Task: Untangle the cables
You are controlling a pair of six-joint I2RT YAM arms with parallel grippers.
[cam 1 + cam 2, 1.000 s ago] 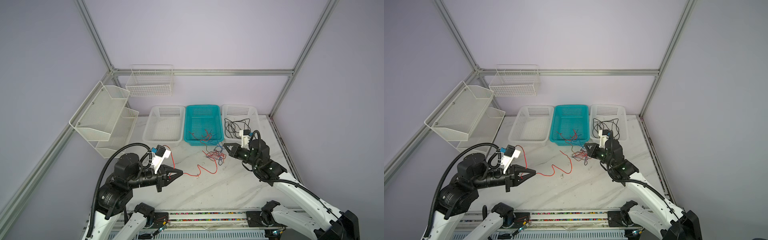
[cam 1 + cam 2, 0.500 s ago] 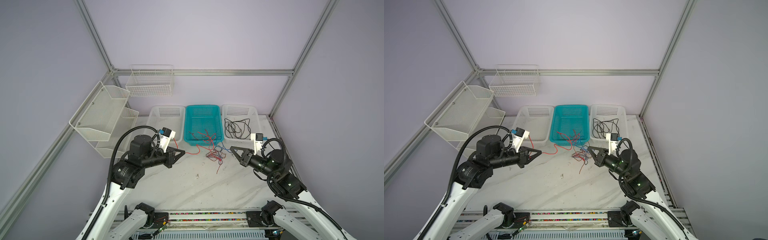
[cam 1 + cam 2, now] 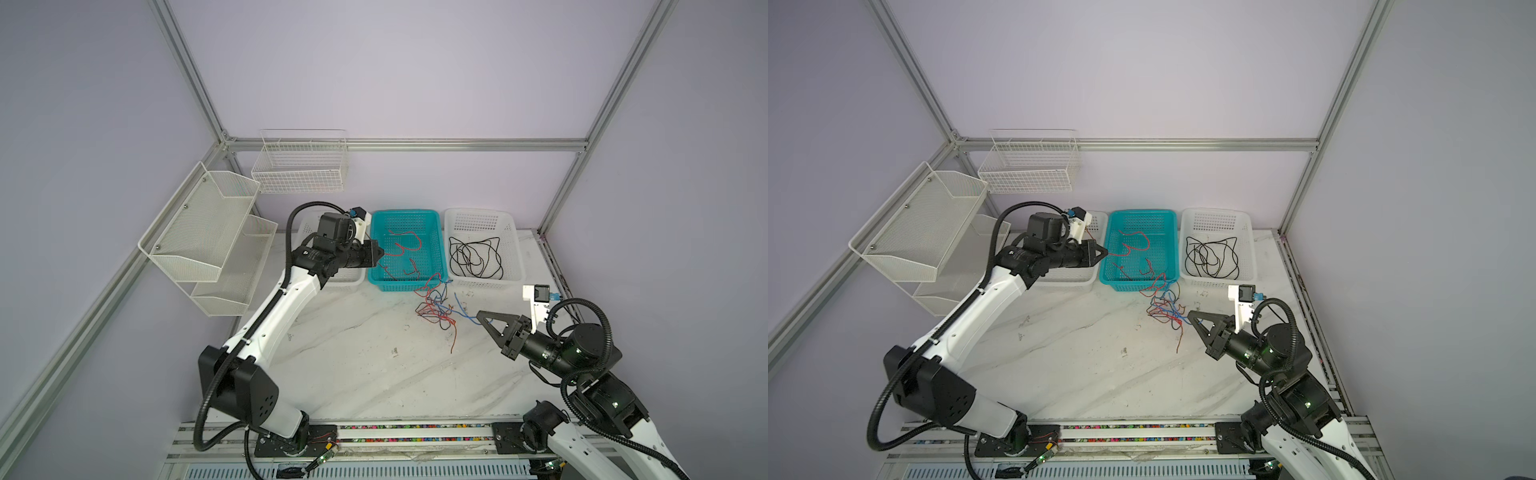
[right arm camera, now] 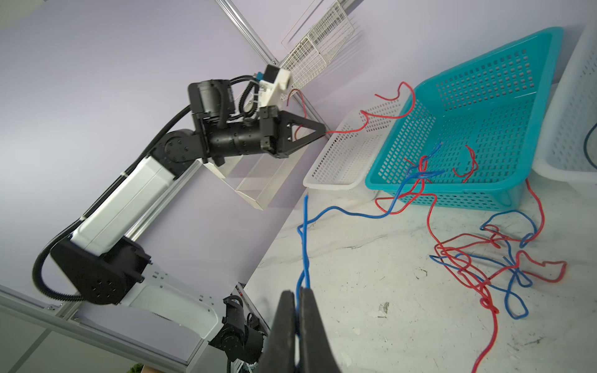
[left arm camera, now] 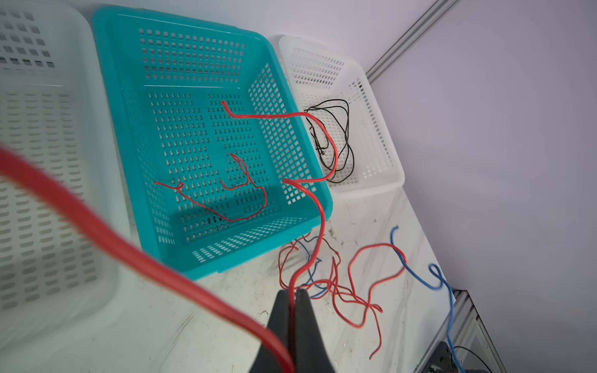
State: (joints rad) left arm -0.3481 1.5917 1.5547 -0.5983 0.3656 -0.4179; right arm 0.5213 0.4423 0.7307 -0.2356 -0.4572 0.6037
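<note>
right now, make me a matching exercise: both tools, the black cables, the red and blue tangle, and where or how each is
1 left tool
2 right tool
3 black cables
4 red and blue tangle

A in a white basket
B shut on a blue cable
C on the table by the teal basket
D shut on a red cable

Pairs: 1-D, 2-B, 3-A, 4-C

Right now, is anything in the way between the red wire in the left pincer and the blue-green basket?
No, nothing I can see. The left pincer is shut on the red wire right beside the teal basket's rim, and the wire's free end arcs over it. Only loose red wire lies inside.
</note>
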